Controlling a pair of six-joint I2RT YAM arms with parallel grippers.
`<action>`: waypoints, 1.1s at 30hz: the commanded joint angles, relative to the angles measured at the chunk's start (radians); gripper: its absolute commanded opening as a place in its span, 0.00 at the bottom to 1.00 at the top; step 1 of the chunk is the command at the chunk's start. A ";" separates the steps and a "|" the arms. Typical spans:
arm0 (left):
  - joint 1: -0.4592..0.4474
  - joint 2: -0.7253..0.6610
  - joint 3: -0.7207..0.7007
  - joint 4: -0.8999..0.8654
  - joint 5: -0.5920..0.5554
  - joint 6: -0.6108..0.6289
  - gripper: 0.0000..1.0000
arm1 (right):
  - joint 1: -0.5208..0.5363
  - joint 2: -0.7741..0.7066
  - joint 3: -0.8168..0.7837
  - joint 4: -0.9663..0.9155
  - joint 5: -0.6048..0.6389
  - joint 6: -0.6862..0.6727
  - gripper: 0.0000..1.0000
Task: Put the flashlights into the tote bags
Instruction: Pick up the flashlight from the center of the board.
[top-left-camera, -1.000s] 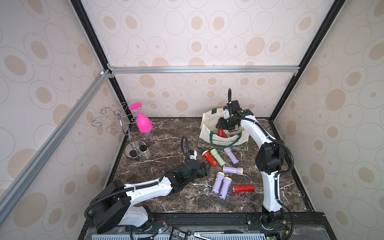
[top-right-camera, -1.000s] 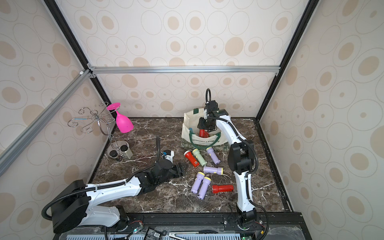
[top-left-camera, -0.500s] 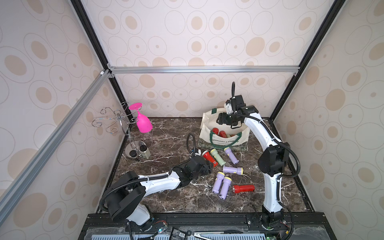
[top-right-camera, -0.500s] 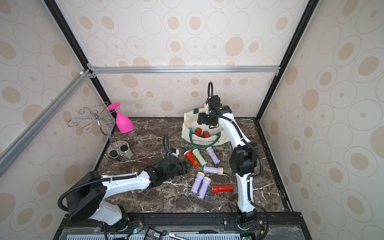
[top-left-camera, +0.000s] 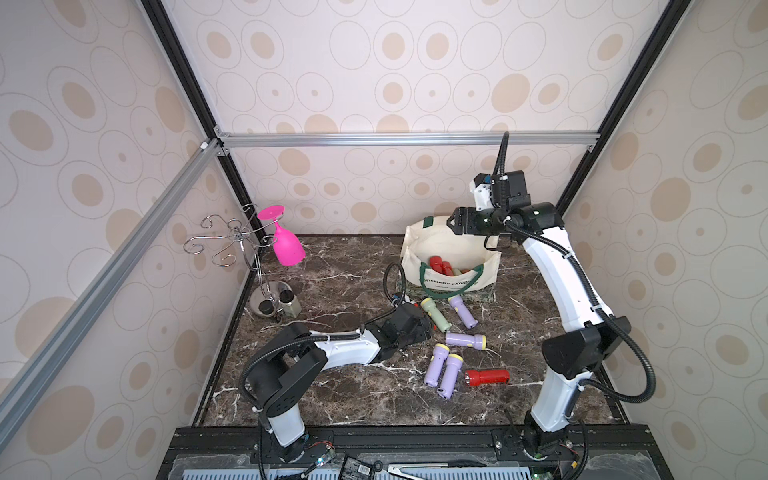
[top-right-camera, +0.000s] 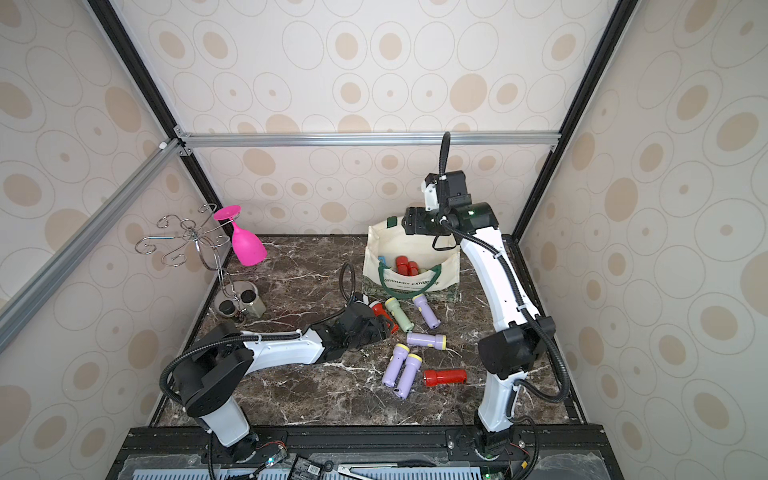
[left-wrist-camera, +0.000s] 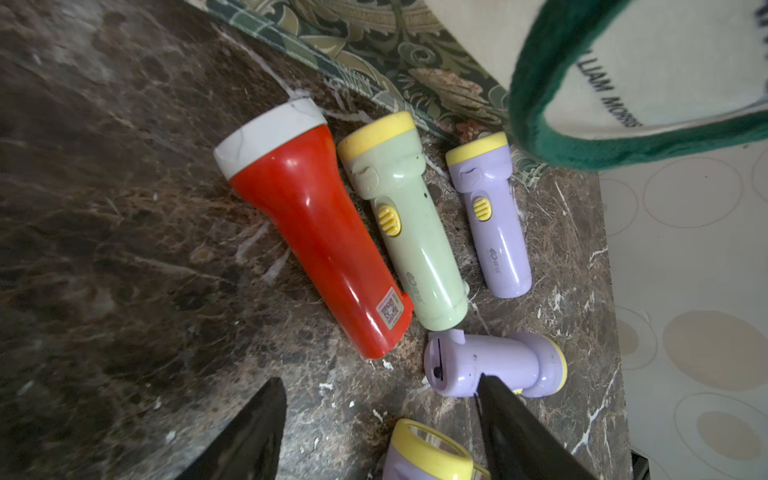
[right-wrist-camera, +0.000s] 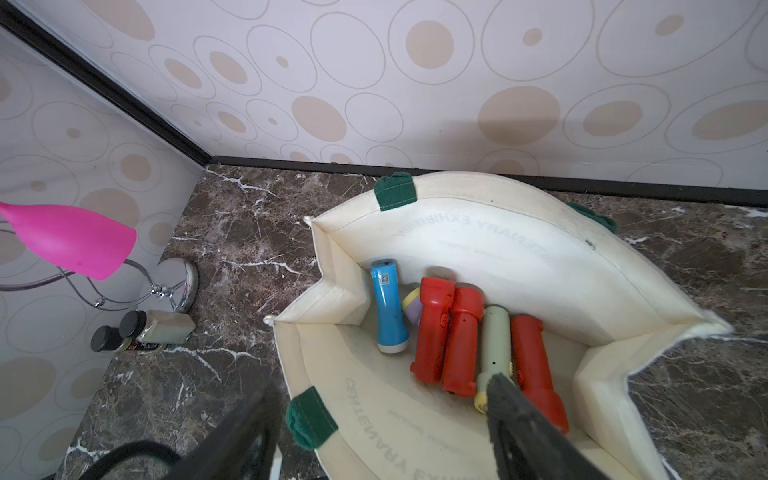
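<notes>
We spread both claws wide, holding nothing: left claw (left-wrist-camera: 380, 384) near the red flashlight (left-wrist-camera: 316, 232), right claw (right-wrist-camera: 380, 386) above the tote bag (right-wrist-camera: 498, 249).

The tote bag (right-wrist-camera: 498, 249) gapes open from above; its drooping green handle (left-wrist-camera: 540, 83) hangs near the flashlights (left-wrist-camera: 407, 224) crowded at its foot.

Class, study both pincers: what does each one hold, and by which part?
Nothing is held. The left pincer stands open over the table, near the red flashlight. The right pincer stands open and empty above the tote bag.
</notes>
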 joint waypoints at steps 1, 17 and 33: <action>0.012 0.023 0.059 -0.038 -0.012 -0.020 0.72 | 0.005 -0.081 -0.084 -0.027 0.010 -0.028 0.87; 0.049 0.140 0.144 -0.084 -0.060 0.006 0.66 | 0.004 -0.301 -0.350 -0.005 0.019 -0.062 1.00; 0.053 0.227 0.233 -0.204 -0.089 0.024 0.61 | 0.005 -0.305 -0.362 0.011 0.001 -0.055 1.00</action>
